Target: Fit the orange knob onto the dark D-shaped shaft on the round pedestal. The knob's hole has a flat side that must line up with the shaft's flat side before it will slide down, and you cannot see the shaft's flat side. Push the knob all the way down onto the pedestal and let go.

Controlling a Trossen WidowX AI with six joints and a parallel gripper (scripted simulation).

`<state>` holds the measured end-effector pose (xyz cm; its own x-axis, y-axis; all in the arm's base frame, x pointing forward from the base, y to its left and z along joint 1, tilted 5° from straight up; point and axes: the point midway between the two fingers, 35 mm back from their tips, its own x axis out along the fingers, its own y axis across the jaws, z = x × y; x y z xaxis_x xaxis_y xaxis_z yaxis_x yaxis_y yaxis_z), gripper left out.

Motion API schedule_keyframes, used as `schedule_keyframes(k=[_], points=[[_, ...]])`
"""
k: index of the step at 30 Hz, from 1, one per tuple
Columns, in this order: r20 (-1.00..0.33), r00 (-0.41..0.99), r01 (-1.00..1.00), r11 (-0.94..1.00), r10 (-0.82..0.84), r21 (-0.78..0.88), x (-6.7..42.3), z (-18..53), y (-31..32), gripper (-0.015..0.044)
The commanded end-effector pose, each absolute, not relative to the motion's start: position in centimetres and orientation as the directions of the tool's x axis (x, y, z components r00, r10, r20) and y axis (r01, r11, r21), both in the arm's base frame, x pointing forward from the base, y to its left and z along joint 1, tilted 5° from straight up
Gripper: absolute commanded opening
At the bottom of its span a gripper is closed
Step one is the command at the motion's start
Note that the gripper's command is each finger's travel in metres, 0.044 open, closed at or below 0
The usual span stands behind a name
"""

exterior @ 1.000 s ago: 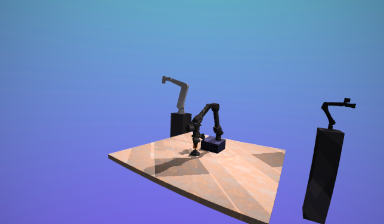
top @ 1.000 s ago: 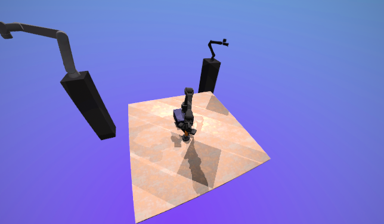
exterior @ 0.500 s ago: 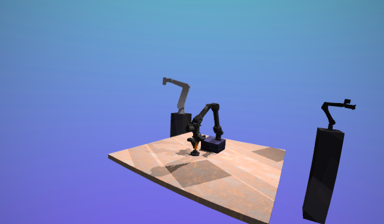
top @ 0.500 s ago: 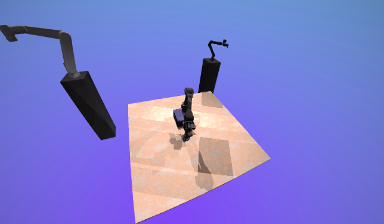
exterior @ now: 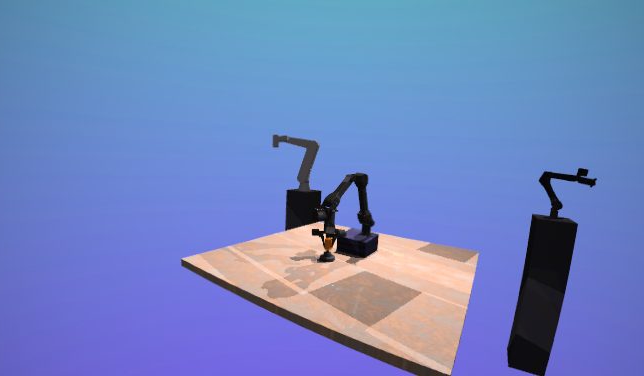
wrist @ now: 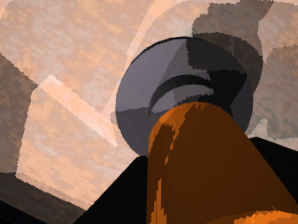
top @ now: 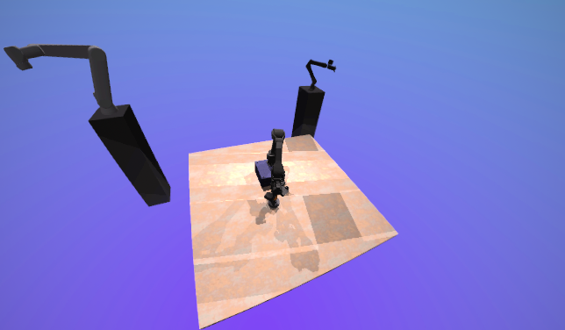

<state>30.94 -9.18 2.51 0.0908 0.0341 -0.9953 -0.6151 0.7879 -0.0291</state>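
Observation:
My gripper [top: 274, 198] [exterior: 328, 241] [wrist: 198, 156] is shut on the orange knob [top: 275, 202] [exterior: 328, 244] [wrist: 206, 176] and holds it upright, pointing down. The round dark pedestal [top: 272, 206] [exterior: 326, 258] [wrist: 136, 106] stands on the table right under it. In the wrist view the knob's lower end covers the pedestal's middle, so the D-shaped shaft is hidden. I cannot tell whether the knob is seated on the shaft. In the exterior view the knob stands a little above the pedestal's base.
The arm's dark blue base box [top: 262, 172] [exterior: 359, 244] sits just behind the pedestal on the wooden table [top: 235, 272] [exterior: 413, 320] [wrist: 67, 30]. Two black pillars [top: 130, 154] [top: 307, 111] [exterior: 543, 290] [exterior: 302, 207] with camera arms stand off the table's edges.

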Motion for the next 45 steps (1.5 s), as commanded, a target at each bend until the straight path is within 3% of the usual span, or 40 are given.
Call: schedule_keyframes(k=[1, 39, 45], points=[[-0.995, 0.093, 0.103, 0.994, 0.033, 0.042, 30.68, 2.94, -9.14, 0.0], [-0.995, 0.094, 0.114, 0.992, 0.032, 0.043, 31.28, 2.99, -9.37, 0.0], [-0.995, 0.094, 0.278, 0.959, 0.033, 0.058, 31.1, 3.03, -9.33, 0.0]])
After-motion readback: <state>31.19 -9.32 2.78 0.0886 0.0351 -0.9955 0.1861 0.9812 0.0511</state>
